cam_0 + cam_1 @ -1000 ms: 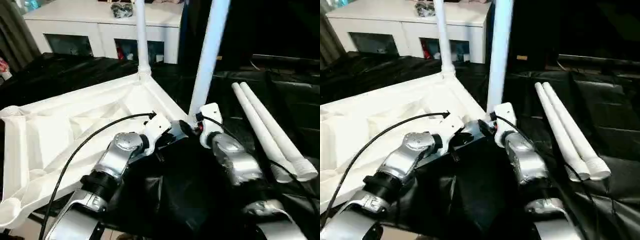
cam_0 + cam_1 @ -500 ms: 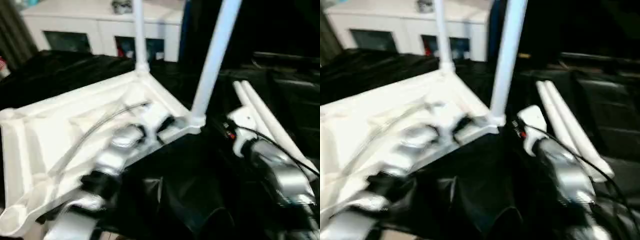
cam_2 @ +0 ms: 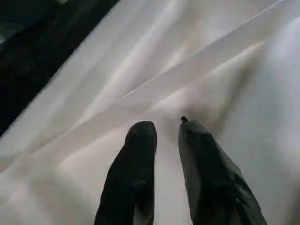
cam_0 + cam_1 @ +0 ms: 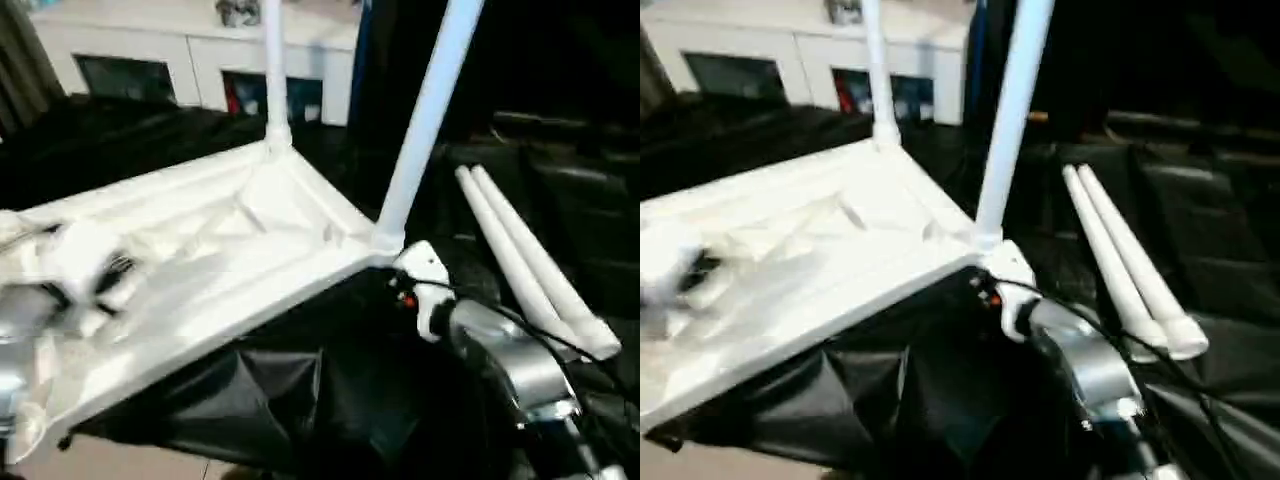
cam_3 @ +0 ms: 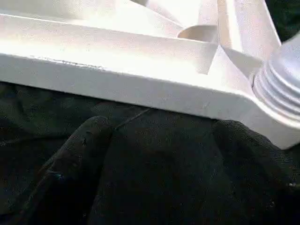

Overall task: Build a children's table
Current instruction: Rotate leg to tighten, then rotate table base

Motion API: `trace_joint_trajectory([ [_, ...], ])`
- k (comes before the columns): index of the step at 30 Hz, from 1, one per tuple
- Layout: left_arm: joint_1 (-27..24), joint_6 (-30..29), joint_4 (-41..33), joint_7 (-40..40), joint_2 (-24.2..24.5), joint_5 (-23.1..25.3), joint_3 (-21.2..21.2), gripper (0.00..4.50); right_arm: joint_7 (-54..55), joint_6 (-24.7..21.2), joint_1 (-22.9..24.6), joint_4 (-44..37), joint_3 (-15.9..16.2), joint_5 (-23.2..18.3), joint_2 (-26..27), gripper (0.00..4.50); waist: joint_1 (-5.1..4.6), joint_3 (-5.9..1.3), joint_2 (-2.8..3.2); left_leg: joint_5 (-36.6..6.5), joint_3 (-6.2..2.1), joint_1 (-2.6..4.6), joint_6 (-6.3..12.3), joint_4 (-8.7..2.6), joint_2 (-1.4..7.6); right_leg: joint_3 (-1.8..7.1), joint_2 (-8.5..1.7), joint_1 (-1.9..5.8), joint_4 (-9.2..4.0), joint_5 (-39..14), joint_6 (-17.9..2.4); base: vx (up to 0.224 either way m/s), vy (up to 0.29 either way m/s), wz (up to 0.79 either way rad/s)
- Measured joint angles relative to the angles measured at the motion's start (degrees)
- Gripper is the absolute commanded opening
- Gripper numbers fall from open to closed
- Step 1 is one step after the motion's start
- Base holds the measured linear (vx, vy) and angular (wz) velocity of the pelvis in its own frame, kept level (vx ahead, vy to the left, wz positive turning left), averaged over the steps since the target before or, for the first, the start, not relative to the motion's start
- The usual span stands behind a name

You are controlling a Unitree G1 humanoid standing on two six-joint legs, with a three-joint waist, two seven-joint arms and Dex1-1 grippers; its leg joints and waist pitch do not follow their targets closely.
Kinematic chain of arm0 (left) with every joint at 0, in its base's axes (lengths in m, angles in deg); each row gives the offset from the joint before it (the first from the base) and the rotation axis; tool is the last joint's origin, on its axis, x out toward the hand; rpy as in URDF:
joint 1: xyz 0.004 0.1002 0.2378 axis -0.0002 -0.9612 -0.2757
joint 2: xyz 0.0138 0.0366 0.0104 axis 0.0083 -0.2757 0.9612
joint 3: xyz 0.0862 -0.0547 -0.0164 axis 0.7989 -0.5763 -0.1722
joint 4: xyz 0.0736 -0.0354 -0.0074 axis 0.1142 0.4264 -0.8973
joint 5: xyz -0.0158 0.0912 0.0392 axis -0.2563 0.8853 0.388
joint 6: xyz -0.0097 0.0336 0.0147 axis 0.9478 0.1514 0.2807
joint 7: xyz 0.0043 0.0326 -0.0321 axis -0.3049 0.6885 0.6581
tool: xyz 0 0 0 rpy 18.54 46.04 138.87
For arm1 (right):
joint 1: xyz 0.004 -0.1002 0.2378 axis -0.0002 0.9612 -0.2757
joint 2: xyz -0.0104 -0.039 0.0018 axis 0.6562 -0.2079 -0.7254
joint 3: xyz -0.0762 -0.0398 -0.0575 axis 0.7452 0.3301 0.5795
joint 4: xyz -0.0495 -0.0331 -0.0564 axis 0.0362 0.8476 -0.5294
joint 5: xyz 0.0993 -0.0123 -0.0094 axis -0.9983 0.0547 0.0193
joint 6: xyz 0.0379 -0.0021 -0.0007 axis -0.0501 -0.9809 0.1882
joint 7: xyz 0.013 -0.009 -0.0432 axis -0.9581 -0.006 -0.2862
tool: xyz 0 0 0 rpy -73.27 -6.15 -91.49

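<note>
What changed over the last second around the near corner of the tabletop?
Both end effectors left the near leg: the left end effector swung out over the tabletop; the right end effector backed off, open. The near leg's top tipped to the right; the far leg and the loose legs stayed put.

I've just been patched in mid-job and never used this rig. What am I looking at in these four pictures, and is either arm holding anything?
You are seeing through a two-armed humanoid robot. Two pictures come from its head, looking down over its forearms; the other two come from its wrists, looking along each gripper's black fingers.

On black sheeting lies the white table top, underside up. Two legs stand in its corner sockets: a far leg and a near leg. Two spare legs lie together on the sheeting to the right.

The left gripper is over the ribbed underside, fingers slightly apart, holding nothing. The right gripper is open beside the near corner, also holding nothing.
</note>
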Motion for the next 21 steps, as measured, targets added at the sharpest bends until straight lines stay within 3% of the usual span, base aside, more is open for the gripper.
trace_joint_trajectory([
  [1, -0.1, -0.6, 0.0, 0.4, 0.6, 0.1, -0.2, 1.06, 0.4, -0.2, -0.2, 0.5, 0.0, 0.0, 0.4, 3.7, 0.03, 0.0, -0.03, 0.0, 0.01, 0.1, 0.0, 0.0, -0.03, 0.06, 0.0, -0.01, -0.07, 0.0, 0.0, 0.0, 0.0, 0.0],
  [2, -0.2, -1.3, 0.4, 0.6, 1.4, 0.4, -0.1, 0.69, 0.7, -0.6, -1.2, 1.7, 0.0, 0.1, 1.2, 3.42, -0.02, 0.03, -0.13, 0.0, 0.03, 0.25, 0.01, 0.01, -0.07, 0.12, -0.01, 0.04, -0.09, 0.0, 0.0, 0.0, 0.0, 0.0],
  [4, 0.0, -1.3, 1.8, 1.1, 1.8, 1.0, 0.4, 0.69, 1.4, -0.9, -2.5, 2.9, 0.2, 0.3, 1.9, 3.35, -0.08, 0.02, -0.15, 0.0, 0.02, 0.33, 0.01, 0.0, -0.07, 0.13, -0.02, 0.09, -0.18, 0.0, 0.0, 0.0, 0.0, 0.0],
  [11, 1.9, 1.2, 12.0, 1.6, 3.0, 4.6, 7.1, 0.07, 4.0, -1.6, -5.6, 8.2, 1.1, 1.3, 4.0, 2.74, -0.27, 0.0, -0.22, 0.0, -0.04, 0.45, -0.03, -0.06, -0.05, 0.1, -0.02, 0.34, -0.07, 0.2, -0.1, 0.0, 0.0, 0.0],
  [16, 4.0, 2.8, 16.4, -0.7, 5.1, 5.8, 9.9, 0.0, 5.4, -0.9, -8.2, 12.3, 1.3, 2.5, 5.2, 2.41, -0.37, 0.01, -0.19, 0.0, -0.05, 0.5, -0.06, -0.09, -0.05, 0.09, -0.02, 0.23, 0.03, 0.3, -0.1, 0.0, 0.0, 0.0],
  [21, 4.2, 3.2, 14.8, -7.4, 7.3, 4.5, 12.1, 0.0, 5.9, 1.0, -10.6, 17.9, 1.3, 3.3, 6.4, 1.86, -0.32, 0.01, -0.2, 0.0, -0.04, 0.45, -0.06, -0.1, -0.05, 0.1, -0.02, 0.15, 0.02, 0.5, -0.5, 0.0, 0.0, 0.0],
])
